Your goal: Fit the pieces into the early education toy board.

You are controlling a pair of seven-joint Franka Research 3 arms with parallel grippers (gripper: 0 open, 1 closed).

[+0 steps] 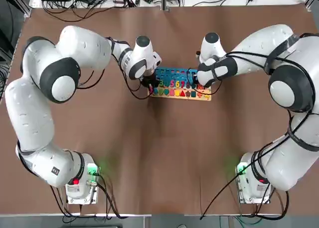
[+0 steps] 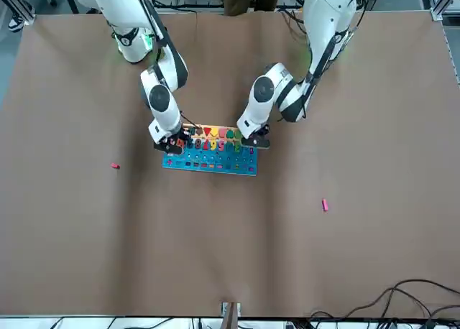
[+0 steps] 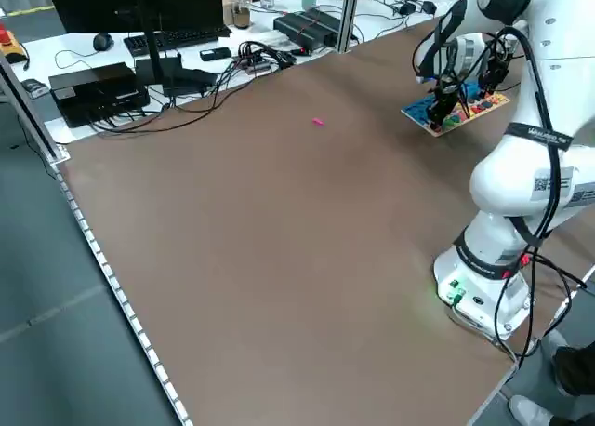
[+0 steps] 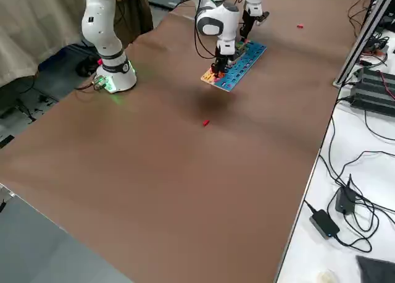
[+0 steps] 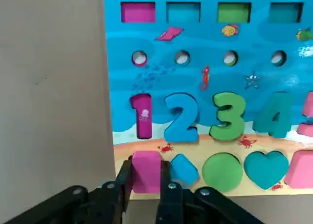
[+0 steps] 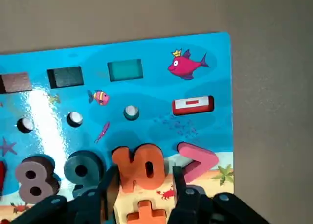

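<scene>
The early education toy board [image 1: 180, 83] lies flat at mid-table, with a blue top and a wooden strip [image 2: 215, 132] on the robot's side. My left gripper [image 5: 145, 179] is shut on a pink square piece [image 5: 145, 168] at the end of the board's shape row. At the board's other end, my right gripper [image 6: 144, 185] stands open around the orange "10" piece [image 6: 138, 166], which rests on the board [image 6: 146, 82] with a small gap to one finger. A loose red piece [image 2: 115, 165] and a loose pink piece [image 2: 325, 205] lie on the table beyond the board.
Numbers and shapes [image 5: 225, 116] fill most slots of the board [image 5: 210, 35]. Both arms arch over the table's middle [image 1: 75, 63]. Cables and electronics [image 3: 186, 63] line the far edge, and a power brick [image 4: 323, 219] lies on the white side bench. Brown tabletop [image 2: 230, 257] stretches wide beyond the board.
</scene>
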